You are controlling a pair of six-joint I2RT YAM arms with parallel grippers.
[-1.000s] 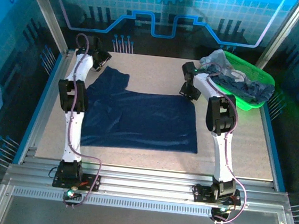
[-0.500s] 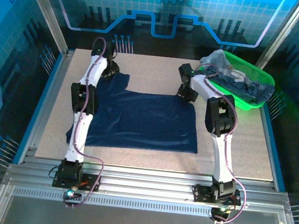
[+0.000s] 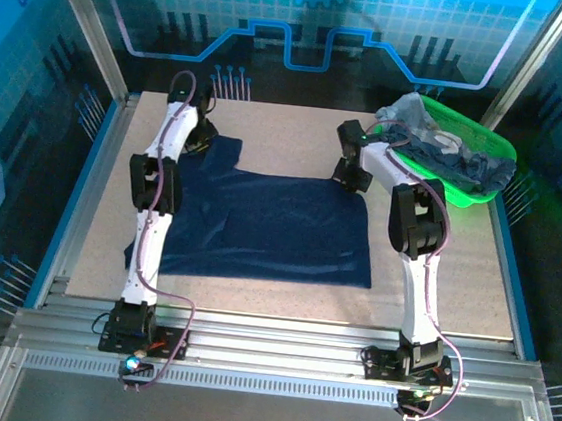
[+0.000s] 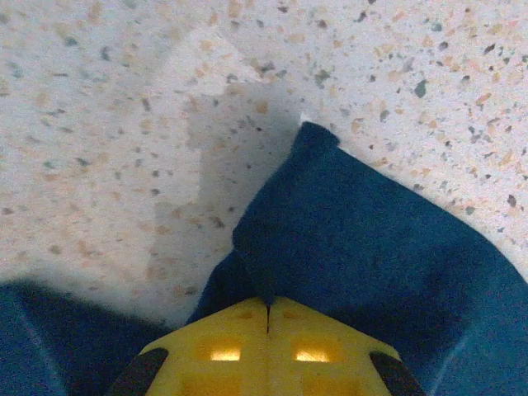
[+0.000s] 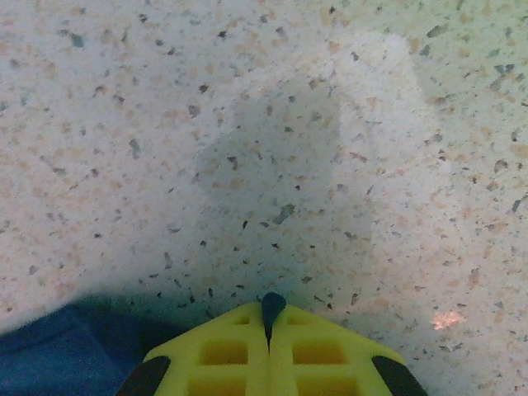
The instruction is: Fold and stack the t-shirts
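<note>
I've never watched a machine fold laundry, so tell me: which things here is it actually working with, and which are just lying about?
Part of the job:
navy t-shirt, spread flat
heap of shirts in the basket
left pincer and right pincer, each shut on the navy t-shirt's far edge

Just there:
green basket
speckled table

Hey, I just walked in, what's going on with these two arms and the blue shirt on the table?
Both arms are working a navy t-shirt spread flat on the table. The left gripper is shut on cloth at its far left sleeve; the right gripper pinches a sliver at its far right corner. More shirts sit in the green basket far right. Nothing is stacked yet.
</note>
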